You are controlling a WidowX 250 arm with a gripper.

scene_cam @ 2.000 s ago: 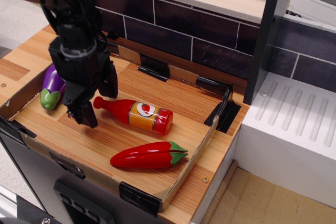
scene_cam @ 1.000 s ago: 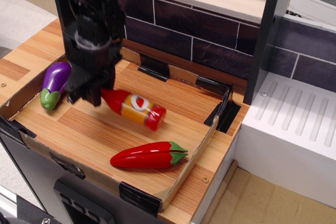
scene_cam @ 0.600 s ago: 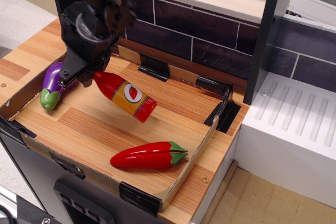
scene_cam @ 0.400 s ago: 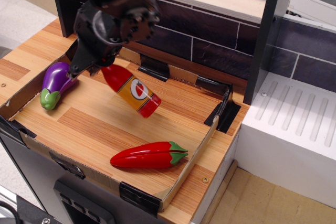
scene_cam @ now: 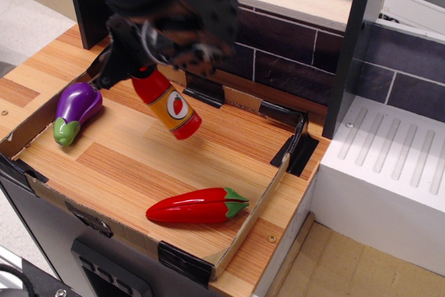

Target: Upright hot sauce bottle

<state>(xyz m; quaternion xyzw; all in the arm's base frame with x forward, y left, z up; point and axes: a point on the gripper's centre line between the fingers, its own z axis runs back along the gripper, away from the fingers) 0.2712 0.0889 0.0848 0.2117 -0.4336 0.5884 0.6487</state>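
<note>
Black robot arm reaches in from upper left, wrist rolled sideways, motion-blurred. Gripper (scene_cam: pixel 139 67) clamped on neck end of hot sauce bottle (scene_cam: pixel 169 106); jaws closed around it, cap hidden behind fingers. Bottle held above wooden tray (scene_cam: pixel 125 172), tilted, base pointing down-right, label with red chili pepper facing camera, base appears clear of tray floor. Purple eggplant (scene_cam: pixel 75 110) lies at tray's left side, near gripper. Red chili pepper (scene_cam: pixel 198 205) lies near front edge, well apart from bottle.

1 hot sauce bottle (scene_cam: pixel 168 104), 1 red chili (scene_cam: pixel 197 206), 1 eggplant (scene_cam: pixel 75 110), 1 gripper (scene_cam: pixel 132 67), 1 wood tray (scene_cam: pixel 132 172).
</note>
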